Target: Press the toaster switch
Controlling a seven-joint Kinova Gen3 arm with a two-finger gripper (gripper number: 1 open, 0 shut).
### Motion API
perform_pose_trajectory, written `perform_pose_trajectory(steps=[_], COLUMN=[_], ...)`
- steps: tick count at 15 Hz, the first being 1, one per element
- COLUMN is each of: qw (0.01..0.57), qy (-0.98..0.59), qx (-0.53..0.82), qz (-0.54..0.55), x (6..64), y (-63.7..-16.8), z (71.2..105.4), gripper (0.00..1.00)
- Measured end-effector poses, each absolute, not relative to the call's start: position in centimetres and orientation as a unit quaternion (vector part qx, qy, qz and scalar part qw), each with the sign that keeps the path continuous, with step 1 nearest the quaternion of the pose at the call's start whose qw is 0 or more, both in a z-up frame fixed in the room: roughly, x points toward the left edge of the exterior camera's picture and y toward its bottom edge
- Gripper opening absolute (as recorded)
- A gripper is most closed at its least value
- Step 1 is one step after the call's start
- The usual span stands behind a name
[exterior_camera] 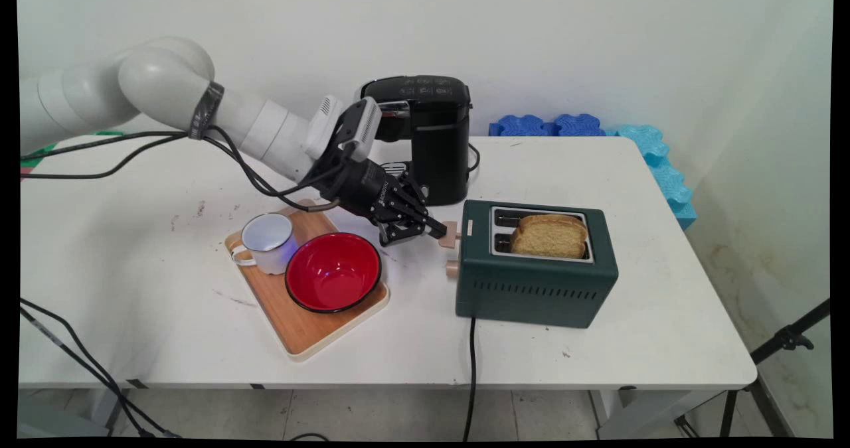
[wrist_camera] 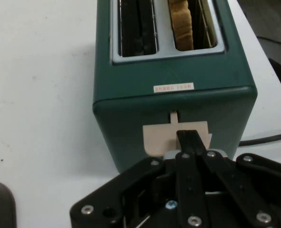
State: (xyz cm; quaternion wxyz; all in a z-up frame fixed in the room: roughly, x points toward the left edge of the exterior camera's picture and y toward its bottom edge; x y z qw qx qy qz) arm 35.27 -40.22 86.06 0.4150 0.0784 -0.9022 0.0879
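Nearest our hand camera is the black gripper [wrist_camera: 192, 137], its fingers pressed together with the tips resting on the beige lever [wrist_camera: 176, 137] at the end face of the green toaster [wrist_camera: 178, 102]; we see nothing pinched between them; in the main view the gripper [exterior_camera: 435, 229] meets that lever [exterior_camera: 450, 233] at the toaster's 9 o'clock end. We find the toaster [exterior_camera: 538, 282] right of centre on the white table [exterior_camera: 597, 348], a slice of bread [exterior_camera: 550, 235] standing in its near slot, the far slot dark; its black cord [exterior_camera: 471, 368] runs off toward 6 o'clock. At 9 o'clock from the toaster lies a wooden tray [exterior_camera: 305, 332] bearing a red bowl [exterior_camera: 332, 272] and, touching it, a white mug [exterior_camera: 267, 241]; at 11 o'clock stands a black coffee machine [exterior_camera: 431, 136]; blue foam pieces [exterior_camera: 597, 129] line the table's far edge.
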Motion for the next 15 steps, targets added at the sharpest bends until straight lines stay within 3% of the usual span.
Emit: perform_pose_trajectory(steps=[15], qw=[0.406], qy=[-0.906], qx=[0.091], qz=[0.085], x=[34.8], y=[-40.1], z=[83.2], gripper=[0.0])
